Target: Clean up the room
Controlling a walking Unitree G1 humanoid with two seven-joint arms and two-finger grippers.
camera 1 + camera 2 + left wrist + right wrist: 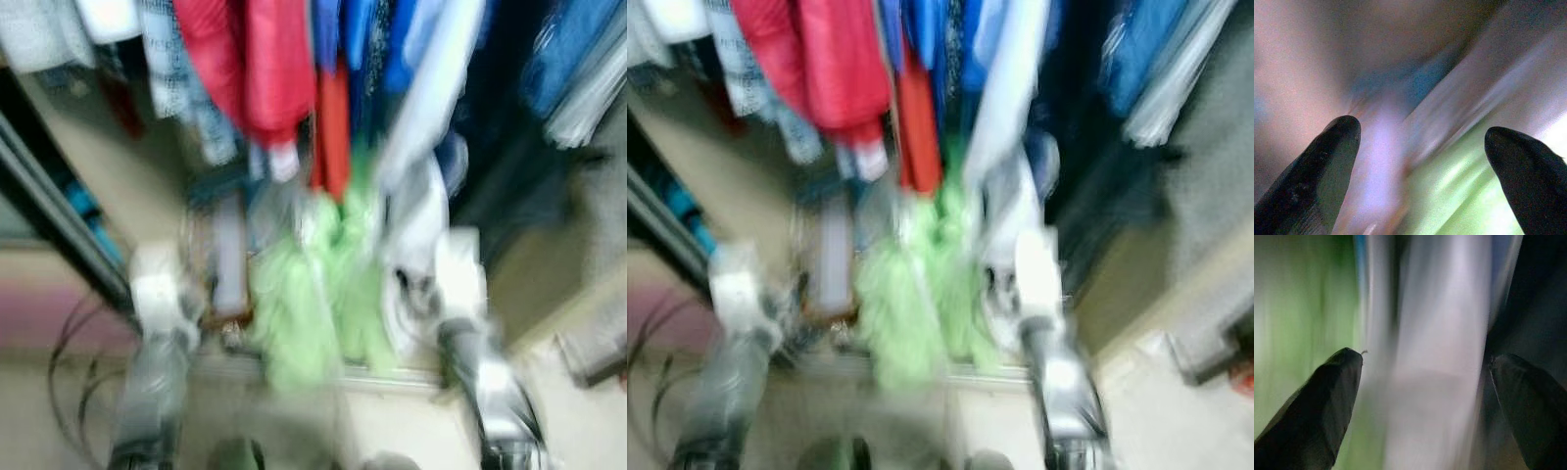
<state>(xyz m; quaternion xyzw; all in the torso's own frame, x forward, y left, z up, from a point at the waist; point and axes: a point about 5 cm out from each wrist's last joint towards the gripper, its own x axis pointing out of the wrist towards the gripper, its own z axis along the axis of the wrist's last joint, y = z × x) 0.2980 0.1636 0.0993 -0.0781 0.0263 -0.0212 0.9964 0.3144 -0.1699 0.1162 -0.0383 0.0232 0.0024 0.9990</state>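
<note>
Hanging red garments (245, 69), blue ones (358, 39) and green cloth (313, 284) are faced; both left gripper (1420, 142) and right gripper (1425, 367) are spread wide.

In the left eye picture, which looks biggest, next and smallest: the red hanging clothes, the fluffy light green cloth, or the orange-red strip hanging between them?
It is blurry, so this is rough.
1. Red hanging clothes look about as big as the fluffy light green cloth; too close to rank.
2. Orange-red strip, clearly smallest.
</note>
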